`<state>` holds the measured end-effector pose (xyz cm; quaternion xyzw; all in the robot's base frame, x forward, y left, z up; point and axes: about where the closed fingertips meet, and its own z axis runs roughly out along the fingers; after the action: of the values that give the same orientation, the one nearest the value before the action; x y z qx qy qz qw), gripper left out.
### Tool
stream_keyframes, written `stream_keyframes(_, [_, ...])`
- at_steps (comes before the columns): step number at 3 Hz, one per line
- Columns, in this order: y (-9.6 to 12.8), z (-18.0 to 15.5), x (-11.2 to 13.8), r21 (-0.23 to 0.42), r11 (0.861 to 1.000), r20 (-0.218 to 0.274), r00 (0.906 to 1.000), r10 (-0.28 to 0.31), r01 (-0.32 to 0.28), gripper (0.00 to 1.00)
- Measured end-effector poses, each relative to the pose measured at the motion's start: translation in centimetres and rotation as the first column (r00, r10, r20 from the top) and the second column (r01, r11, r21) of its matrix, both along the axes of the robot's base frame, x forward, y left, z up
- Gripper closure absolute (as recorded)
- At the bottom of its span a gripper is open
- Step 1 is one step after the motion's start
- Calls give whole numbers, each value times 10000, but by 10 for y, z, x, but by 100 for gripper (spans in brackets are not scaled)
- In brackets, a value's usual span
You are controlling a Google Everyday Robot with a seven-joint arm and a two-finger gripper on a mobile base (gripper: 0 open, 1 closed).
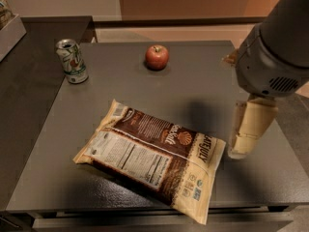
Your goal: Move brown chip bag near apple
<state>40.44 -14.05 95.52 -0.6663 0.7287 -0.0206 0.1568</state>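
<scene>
brown chip bag [152, 161] flat at table [193, 86] front; apple [157, 57] far back; pincer [240, 146] just beside bag's right end.

- The one camera sits high up, on the near side of the brown chip bag [152, 156]; it looks down at a slant over the table [120, 88].
- The bag is close to it; the apple [157, 57] is farther off, behind the bag.
- The gripper [241, 146] hangs just right of the bag, close to the camera.
</scene>
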Motion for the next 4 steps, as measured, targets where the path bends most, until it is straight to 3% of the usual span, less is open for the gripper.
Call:
stream_keyframes(2, [69, -53, -13, -32, 9993, -918, 9951, 363, -367, 0])
stream_keyframes(4, [108, -85, -18, 195, 9998, -1384, 9903, 112, -86, 0])
